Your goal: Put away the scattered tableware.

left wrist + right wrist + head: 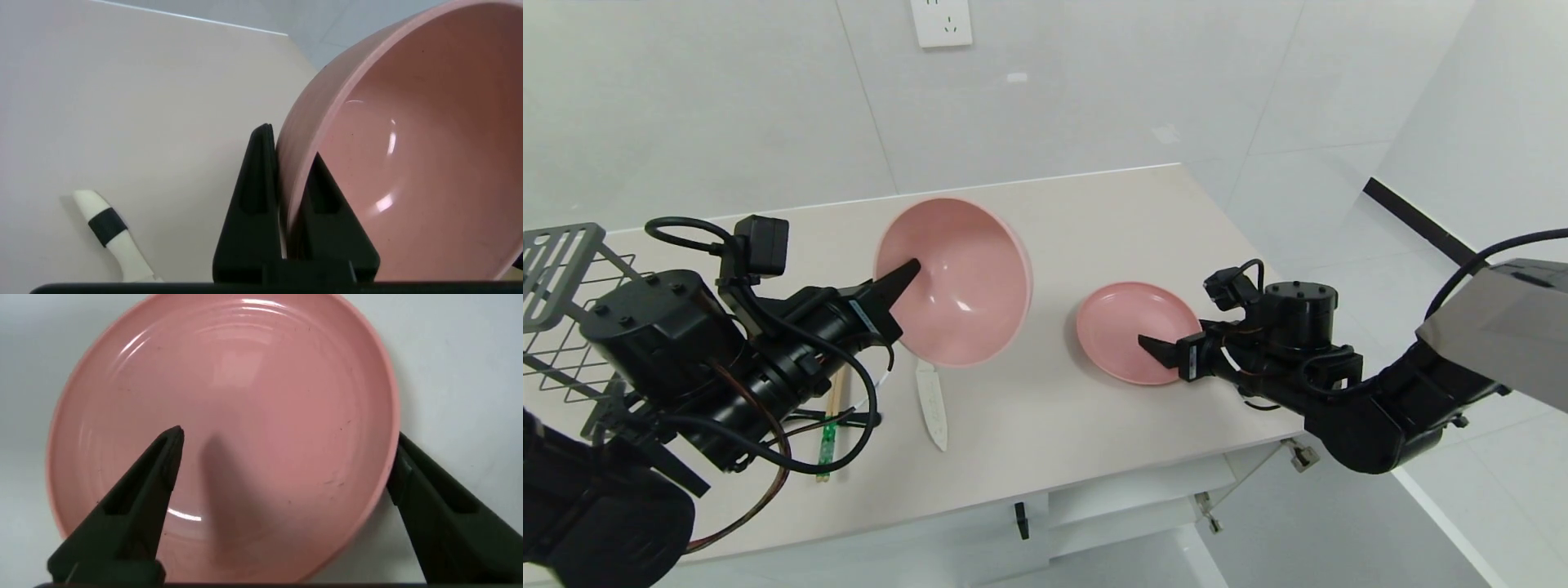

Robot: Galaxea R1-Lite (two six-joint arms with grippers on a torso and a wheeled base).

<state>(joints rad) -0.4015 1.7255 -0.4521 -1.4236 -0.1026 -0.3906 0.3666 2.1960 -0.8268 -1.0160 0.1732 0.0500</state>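
Observation:
A big pink bowl [956,282] hangs tilted above the beige table [1094,212], its opening turned to the front. My left gripper [903,282] is shut on its rim; in the left wrist view the rim of the bowl [409,147] sits pinched between the left gripper's [286,155] two fingers. To the right a small pink plate [1127,322] lies flat on the table. My right gripper [1164,349] stands open at the plate's near edge. In the right wrist view the right gripper [288,439] straddles the plate [245,392], one finger over its inside and the other outside its rim.
A white utensil [931,404] with a dark band [110,233] lies on the table below the bowl. Wooden chopsticks [834,400] and a small green item [825,445] lie near the left arm. A wire rack [564,269] stands at the far left. The table's front edge is close.

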